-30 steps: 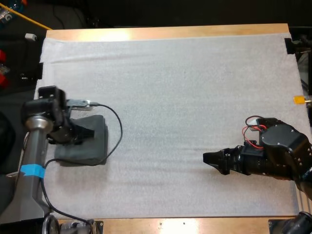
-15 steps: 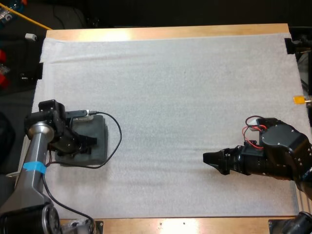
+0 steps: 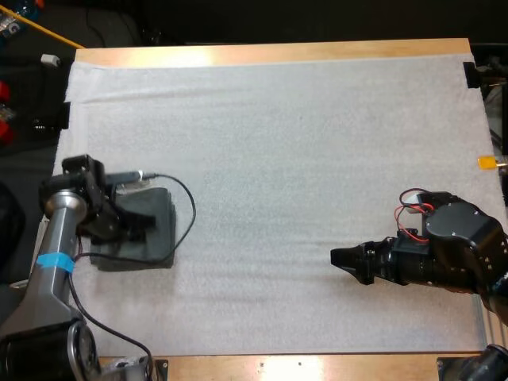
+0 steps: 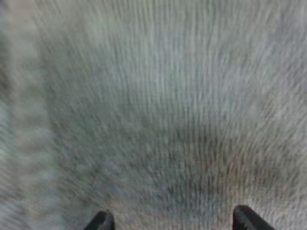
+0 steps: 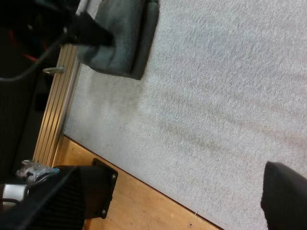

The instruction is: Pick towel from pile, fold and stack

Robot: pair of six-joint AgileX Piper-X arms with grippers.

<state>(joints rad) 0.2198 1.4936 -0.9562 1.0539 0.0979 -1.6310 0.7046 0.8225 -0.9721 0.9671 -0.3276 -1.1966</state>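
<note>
The left gripper (image 3: 141,228) hung close over a folded grey-green towel (image 3: 163,242) at the near left of the white mat (image 3: 302,143), its fingers (image 4: 101,222) spread apart above the cloth. Well apart, at the near right, the right gripper (image 3: 340,266) pointed left over bare mat, fingers likewise parted.

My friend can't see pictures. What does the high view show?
The left gripper is down on a folded dark grey-green towel at the white mat's left side. The right gripper hovers over bare mat, far from the towel.
</note>
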